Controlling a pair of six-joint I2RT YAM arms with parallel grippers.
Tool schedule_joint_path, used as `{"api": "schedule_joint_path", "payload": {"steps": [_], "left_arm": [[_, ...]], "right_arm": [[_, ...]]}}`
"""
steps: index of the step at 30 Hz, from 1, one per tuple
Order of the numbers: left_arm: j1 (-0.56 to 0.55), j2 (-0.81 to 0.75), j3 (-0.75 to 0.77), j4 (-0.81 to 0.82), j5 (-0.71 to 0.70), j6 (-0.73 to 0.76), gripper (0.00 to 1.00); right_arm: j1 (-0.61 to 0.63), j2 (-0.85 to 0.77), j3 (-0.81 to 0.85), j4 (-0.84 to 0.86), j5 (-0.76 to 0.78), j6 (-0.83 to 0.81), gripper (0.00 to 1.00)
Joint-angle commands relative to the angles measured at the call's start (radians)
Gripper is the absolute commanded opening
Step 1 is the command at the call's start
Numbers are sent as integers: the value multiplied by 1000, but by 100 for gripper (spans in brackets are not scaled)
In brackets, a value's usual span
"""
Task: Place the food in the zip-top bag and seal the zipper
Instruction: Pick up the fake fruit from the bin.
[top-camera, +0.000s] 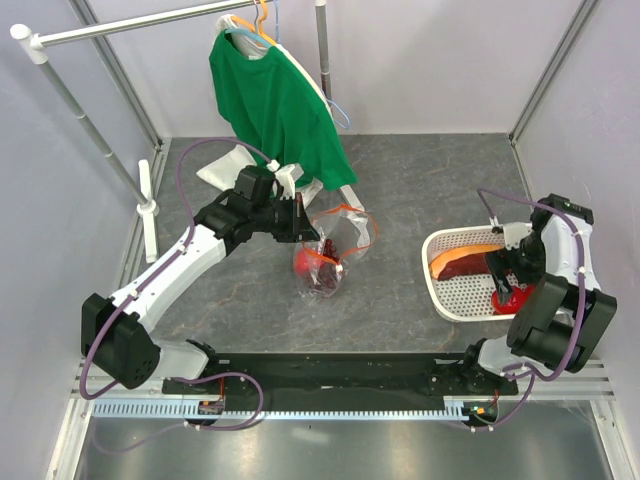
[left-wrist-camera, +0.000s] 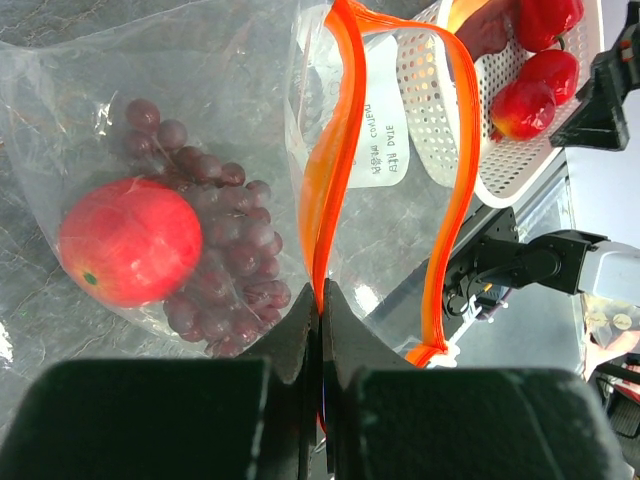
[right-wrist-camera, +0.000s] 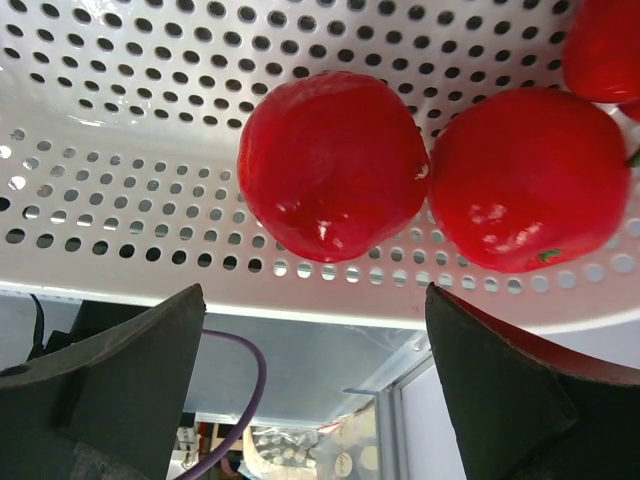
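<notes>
The clear zip-top bag (top-camera: 340, 238) lies mid-table with its mouth held open. It holds a red fruit (left-wrist-camera: 130, 240) and the purple grape bunch (left-wrist-camera: 215, 255). My left gripper (left-wrist-camera: 322, 290) is shut on the orange zipper strip (left-wrist-camera: 340, 150); the white slider (left-wrist-camera: 440, 352) shows at the strip's end. My right gripper (right-wrist-camera: 315, 300) is open, hanging over the white basket (top-camera: 450, 290), with two red fruits (right-wrist-camera: 330, 165) (right-wrist-camera: 530, 180) just beyond its fingers. More red food (left-wrist-camera: 530, 100) shows in the basket from the left wrist view.
The basket also holds an orange and a dark red piece (top-camera: 465, 262). A green shirt (top-camera: 275, 105) hangs on a rack at the back, with white cloth (top-camera: 225, 170) under it. Frame walls enclose the table.
</notes>
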Motion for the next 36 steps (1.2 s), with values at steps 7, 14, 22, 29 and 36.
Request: {"api": "schedule_joint_path", "payload": {"steps": [7,14,22,29,36], "left_arm": [[5,-15,9,32,23,22,2],[5,-16,11,31,17,37,2],[10,1,14,28,21,37,2],[16,1,14,26,26,39,2],[19,1,8,26,29,41,2]], "right_arm": [[-1,50,-74,107,-21,38,98],[0,100,-92,159,-72,67,98],[11,160,-121,181,-92,82,98],[11,160,-14,107,-148,75,89],[12,146,213,-77,-351,55,80]]}}
